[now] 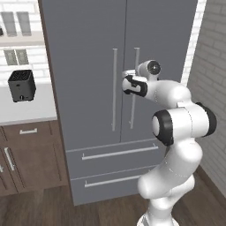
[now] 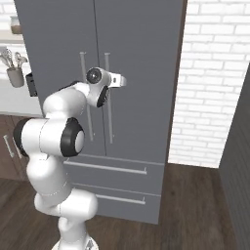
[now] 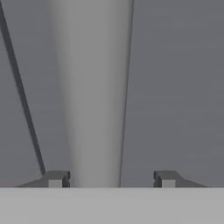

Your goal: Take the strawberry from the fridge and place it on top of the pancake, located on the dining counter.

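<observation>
While doors shut: fridge (image 1: 92,101) closed, both French doors flush; strawberry presumably inside, unseen from here.
Step in hand: right-door handle (image 3: 94,92) being taken, judged the opening move.
End effector: end effector (image 3: 108,179) up at the handle, jaws parted either side of the bar, one fingertip (image 3: 56,178) close on its left, the other standing off to the right; not yet pinched on it, nothing held.
Handle feel: thin rigid metal bar, smooth, likely slippery; best gripped square across its mid-height for leverage.
Door feel: tall door, probably heavy with a seal to break; steady outward arc advised.
Strawberry handling: tiny, soft, bruisable; light pinch across the body, below the cap.
Nearby: toaster (image 1: 21,85) on the wall worktop (image 1: 26,112), well apart.
</observation>
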